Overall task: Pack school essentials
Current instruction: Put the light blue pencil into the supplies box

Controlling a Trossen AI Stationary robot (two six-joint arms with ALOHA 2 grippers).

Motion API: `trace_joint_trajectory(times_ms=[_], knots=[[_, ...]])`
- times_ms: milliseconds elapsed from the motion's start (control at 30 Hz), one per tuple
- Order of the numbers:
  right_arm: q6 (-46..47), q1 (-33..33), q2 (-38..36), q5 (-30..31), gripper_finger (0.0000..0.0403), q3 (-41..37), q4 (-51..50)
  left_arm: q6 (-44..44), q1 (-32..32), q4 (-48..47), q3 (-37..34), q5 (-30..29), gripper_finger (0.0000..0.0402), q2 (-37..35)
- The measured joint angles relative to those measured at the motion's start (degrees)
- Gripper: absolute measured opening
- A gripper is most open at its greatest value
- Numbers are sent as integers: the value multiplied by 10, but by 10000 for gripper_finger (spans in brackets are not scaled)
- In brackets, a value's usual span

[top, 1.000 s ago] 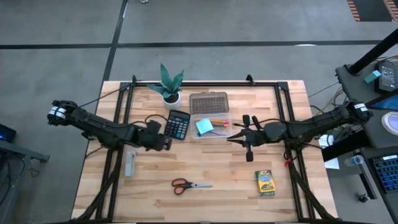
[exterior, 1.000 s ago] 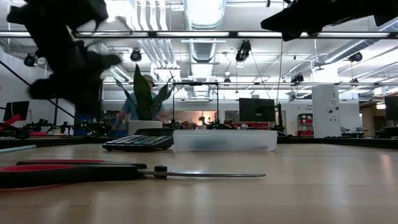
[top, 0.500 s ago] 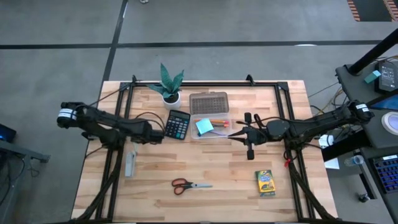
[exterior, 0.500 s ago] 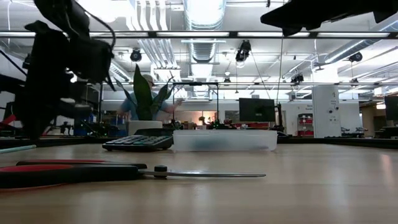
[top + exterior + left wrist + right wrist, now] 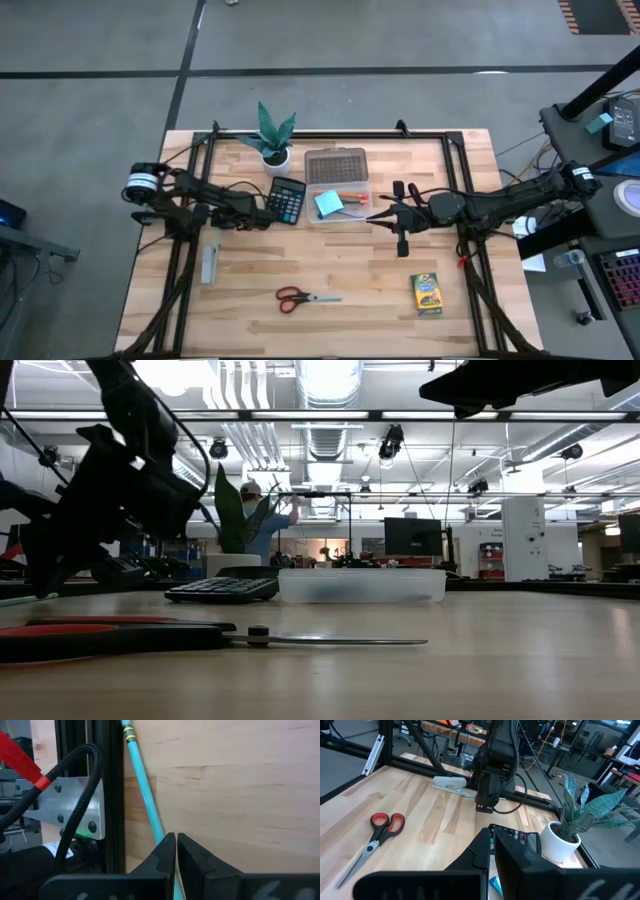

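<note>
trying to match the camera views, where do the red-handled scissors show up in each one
High view: red-handled scissors lie near the table's front edge, centre.
Low view: across the left foreground, blades pointing right.
Left wrist view: not in it.
Right wrist view: on the wood at left.
Shared landmark: the potted green plant, also seen in the low and right wrist views.

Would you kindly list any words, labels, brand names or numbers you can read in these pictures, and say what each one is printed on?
None can be read.
crayon box: its printed face is too small to make out.
calculator: key markings too small to read.
pencil: no legible lettering on it.
scissors: no visible marking.
</note>
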Motion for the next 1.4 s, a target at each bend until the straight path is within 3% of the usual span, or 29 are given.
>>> trace_joint_trajectory(times_ms=[300, 700, 1100, 1400], knots=[[-2, 0, 1, 0, 12, 0, -3, -34, 18, -104, 44, -14, 0, 24], [-12, 0, 1, 0, 12, -1, -3, -42, 37, -77, 33, -14, 0, 39], [-45, 0, 0, 0, 12, 0, -2, -48, 37, -66, 29, -3, 0, 111], [-70, -1, 0, 0, 12, 1, 3, -23, 37, -17, 38, 15, 0, 68]])
